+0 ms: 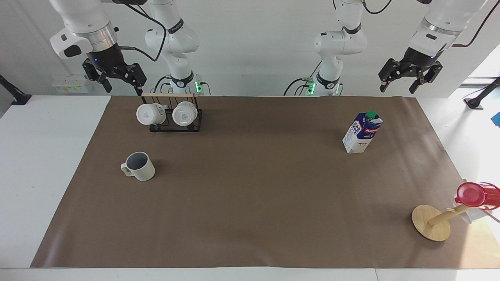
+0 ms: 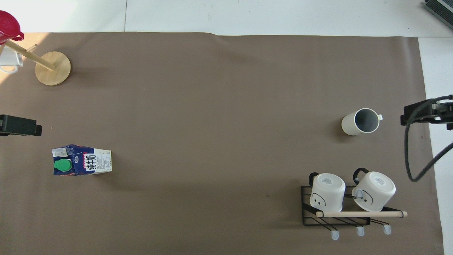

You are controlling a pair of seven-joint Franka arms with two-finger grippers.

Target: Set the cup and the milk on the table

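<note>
The cup (image 1: 138, 166) (image 2: 361, 121), an off-white mug with a dark inside, stands upright on the table's brown sheet (image 1: 254, 203) (image 2: 212, 106) toward the right arm's end. The milk (image 1: 362, 132) (image 2: 82, 160), a blue-and-white carton with a green cap, stands upright on the sheet toward the left arm's end. My right gripper (image 1: 121, 82) (image 2: 423, 115) hangs open and empty in the air above the sheet's edge beside the mug rack. My left gripper (image 1: 408, 82) (image 2: 21, 125) hangs open and empty above the sheet's edge at the carton's end. Neither touches anything.
A black wire rack (image 1: 174, 127) (image 2: 336, 219) with two glossy white mugs stands nearer to the robots than the cup. A wooden mug tree (image 1: 431, 222) (image 2: 53, 67) carrying a red cup (image 1: 474, 194) (image 2: 9, 26) and a white mug stands at the sheet's corner, farther from the robots than the milk.
</note>
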